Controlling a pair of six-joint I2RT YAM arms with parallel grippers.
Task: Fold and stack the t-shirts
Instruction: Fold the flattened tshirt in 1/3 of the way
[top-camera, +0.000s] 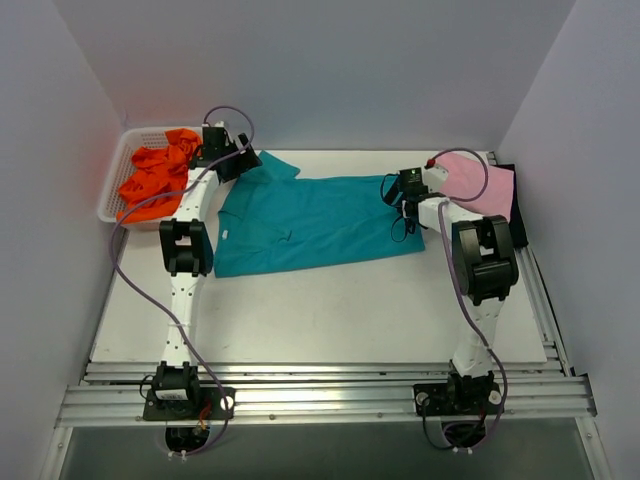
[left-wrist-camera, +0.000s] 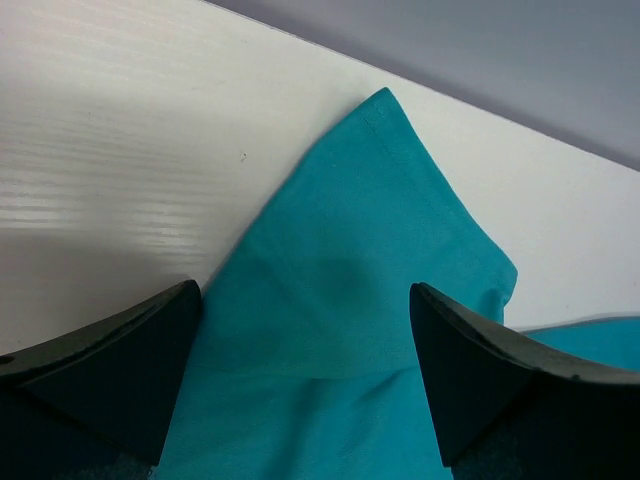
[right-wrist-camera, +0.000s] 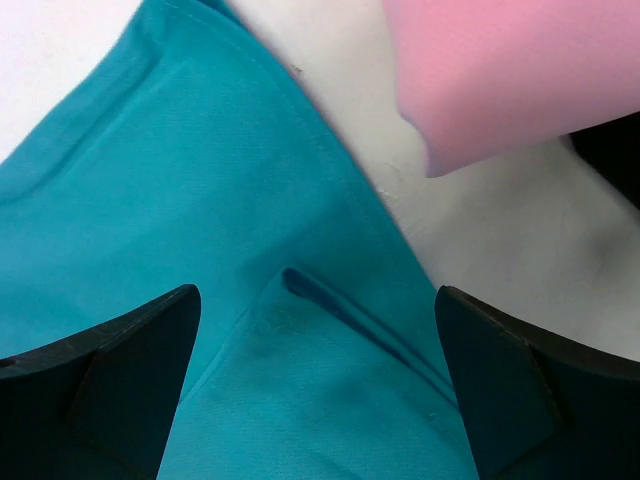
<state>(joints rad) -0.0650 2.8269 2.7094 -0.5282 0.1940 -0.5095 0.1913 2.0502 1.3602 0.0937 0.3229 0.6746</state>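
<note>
A teal t-shirt (top-camera: 310, 225) lies spread flat across the far middle of the table. My left gripper (top-camera: 238, 160) is open over its far left sleeve (left-wrist-camera: 370, 260), one finger on each side of the cloth. My right gripper (top-camera: 397, 190) is open over the shirt's far right hem corner (right-wrist-camera: 300, 330), where a small fold (right-wrist-camera: 340, 305) shows. A folded pink t-shirt (top-camera: 475, 185) lies at the far right on a black one (top-camera: 517, 205); the pink cloth (right-wrist-camera: 500, 70) also shows in the right wrist view. Orange t-shirts (top-camera: 160, 175) fill the basket.
A white mesh basket (top-camera: 112, 190) stands at the far left corner. White walls close in the table on the left, back and right. An aluminium rail (top-camera: 320, 385) runs along the near edge by the arm bases.
</note>
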